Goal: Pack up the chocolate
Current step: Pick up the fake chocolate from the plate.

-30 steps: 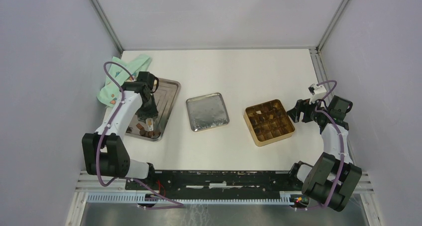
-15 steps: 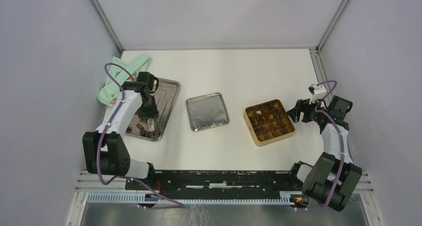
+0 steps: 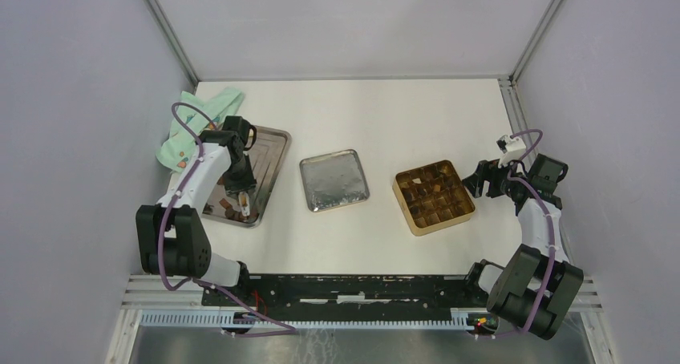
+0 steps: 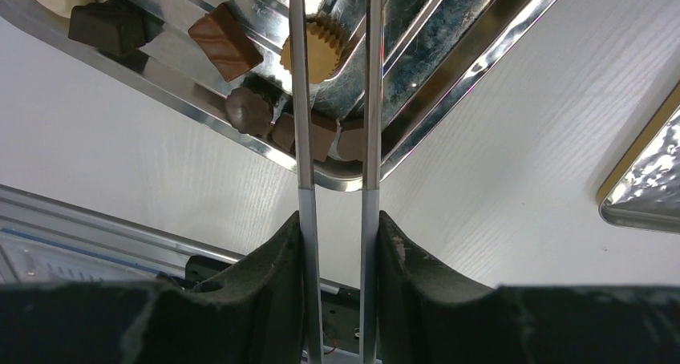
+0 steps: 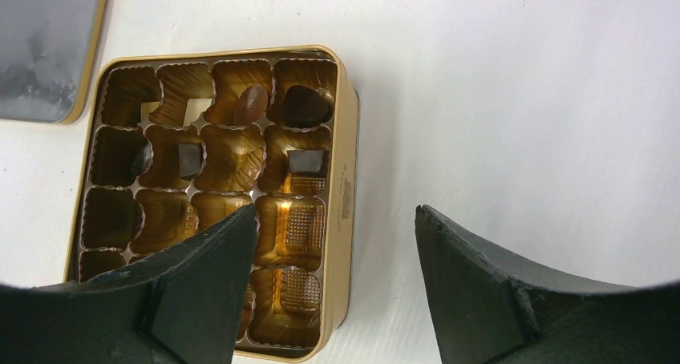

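Change over the last sec: L arm has shifted a little over the tray (image 3: 271,151), and in the top view nothing else has moved. R arm, tin and lid sit as they were. Reads as lining up the next pick, not a carry yet.

L gripper (image 4: 337,240) is clamped on the tweezers (image 4: 300,99). Their prongs run out either side of a round fluted cup (image 4: 323,50). Tips are cut off at the frame edge, so can't tell if the cup is pinched yet.

R gripper (image 5: 335,244) hangs over the tin's (image 5: 346,204) near-right side, jaws spread, nothing in them.

Containers:
- Tray: loose chocs (image 4: 225,41), incl. a mid-brown bar, a dark block, a cream piece at the corner, and a small brown cluster against the near rim.
- Tin: a few dark and brown pieces in the far rows; most cells are bare gold. Packing looks early on.
- Lid (image 3: 334,179): flat, betw. tray and tin, nothing on it.
- Cloth (image 3: 192,127): beyond the tray.
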Controlling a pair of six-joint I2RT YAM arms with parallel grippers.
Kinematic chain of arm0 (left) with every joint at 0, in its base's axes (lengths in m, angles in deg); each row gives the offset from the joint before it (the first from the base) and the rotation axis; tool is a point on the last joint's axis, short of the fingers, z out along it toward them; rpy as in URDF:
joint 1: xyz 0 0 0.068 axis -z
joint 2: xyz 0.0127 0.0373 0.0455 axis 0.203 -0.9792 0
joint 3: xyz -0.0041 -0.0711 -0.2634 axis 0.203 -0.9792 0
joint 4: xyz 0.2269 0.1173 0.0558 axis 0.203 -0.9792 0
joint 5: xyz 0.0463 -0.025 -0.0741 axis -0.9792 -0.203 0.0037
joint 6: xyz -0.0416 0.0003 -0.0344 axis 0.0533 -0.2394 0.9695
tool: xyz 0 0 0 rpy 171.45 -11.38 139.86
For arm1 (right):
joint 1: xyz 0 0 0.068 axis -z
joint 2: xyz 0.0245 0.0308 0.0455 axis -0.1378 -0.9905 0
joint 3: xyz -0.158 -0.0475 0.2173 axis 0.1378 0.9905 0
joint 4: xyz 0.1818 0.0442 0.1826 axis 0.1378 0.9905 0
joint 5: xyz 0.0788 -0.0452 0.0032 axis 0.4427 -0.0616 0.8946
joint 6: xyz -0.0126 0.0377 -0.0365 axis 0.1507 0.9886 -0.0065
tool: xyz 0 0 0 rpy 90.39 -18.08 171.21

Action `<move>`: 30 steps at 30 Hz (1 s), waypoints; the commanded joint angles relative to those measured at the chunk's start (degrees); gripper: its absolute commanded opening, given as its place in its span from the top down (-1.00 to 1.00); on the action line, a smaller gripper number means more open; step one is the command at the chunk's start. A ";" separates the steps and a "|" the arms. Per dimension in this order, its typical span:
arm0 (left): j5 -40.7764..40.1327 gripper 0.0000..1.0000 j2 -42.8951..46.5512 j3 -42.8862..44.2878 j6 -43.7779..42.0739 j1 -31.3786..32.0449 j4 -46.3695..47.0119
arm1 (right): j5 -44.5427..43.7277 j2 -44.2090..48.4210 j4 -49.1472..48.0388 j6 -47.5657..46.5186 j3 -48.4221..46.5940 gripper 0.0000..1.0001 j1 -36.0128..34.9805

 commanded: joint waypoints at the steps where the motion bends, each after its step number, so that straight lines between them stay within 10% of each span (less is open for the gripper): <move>1: 1.15 0.43 0.11 2.07 -2.54 -0.57 0.65 | 0.83 0.09 -1.75 -0.57 0.03 -0.56 0.18; 7: 2.30 0.96 1.00 2.86 -2.33 -0.64 0.34 | 0.92 -0.09 -1.68 -0.57 -0.17 -0.56 0.21; 30: 13.91 0.96 9.00 5.74 -0.68 -0.26 -0.07 | 1.23 -0.64 -0.62 -0.39 -1.12 -0.57 0.20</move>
